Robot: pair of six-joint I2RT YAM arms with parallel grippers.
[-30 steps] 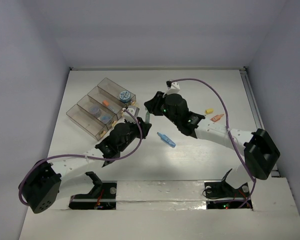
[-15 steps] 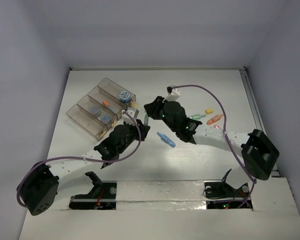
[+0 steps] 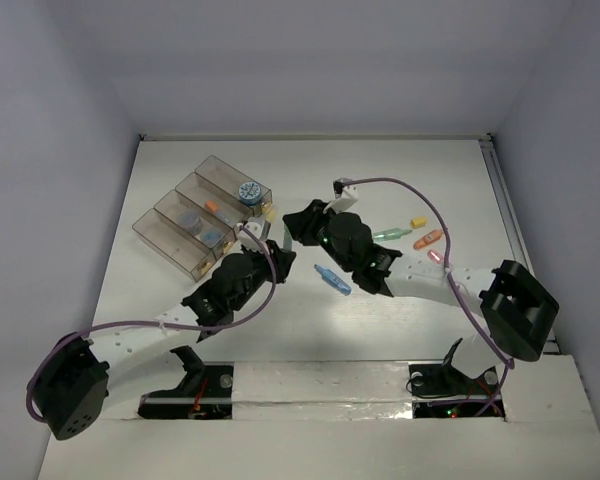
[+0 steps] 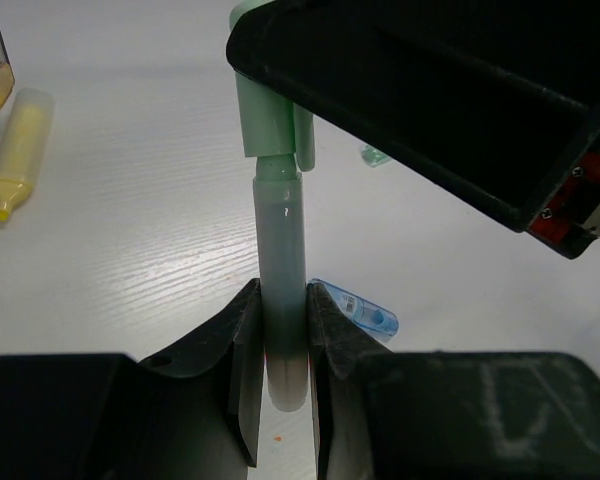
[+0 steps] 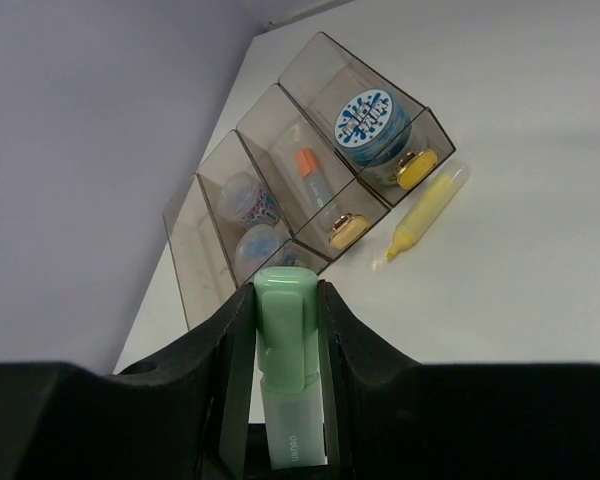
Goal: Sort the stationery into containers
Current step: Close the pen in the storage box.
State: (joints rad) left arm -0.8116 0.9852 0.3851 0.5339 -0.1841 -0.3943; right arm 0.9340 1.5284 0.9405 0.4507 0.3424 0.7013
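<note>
Both grippers hold one pale green pen (image 4: 281,250) above the table. My left gripper (image 4: 282,300) is shut on its barrel, and my right gripper (image 5: 287,300) is shut on its green cap (image 5: 286,320). In the top view they meet at mid-table: the left gripper (image 3: 273,257), the right gripper (image 3: 297,227), the pen (image 3: 288,243) between them. The joined smoky containers (image 3: 160,232) stand at the far left. They hold a blue patterned tape roll (image 5: 372,125), an orange pen (image 5: 310,170) and bluish rolls (image 5: 248,200). A yellow pen (image 5: 427,210) lies beside the clasps.
A blue pen (image 3: 332,280) lies on the table below the right gripper and shows in the left wrist view (image 4: 365,312). To the right lie a green pen (image 3: 390,233), a small yellow piece (image 3: 416,221), an orange pen (image 3: 429,238) and a pink pen (image 3: 438,255).
My right arm has shifted left and toward the near edge, uncovering the green and pink pens at the right. The two grippers have drawn closer round the pale green pen.
</note>
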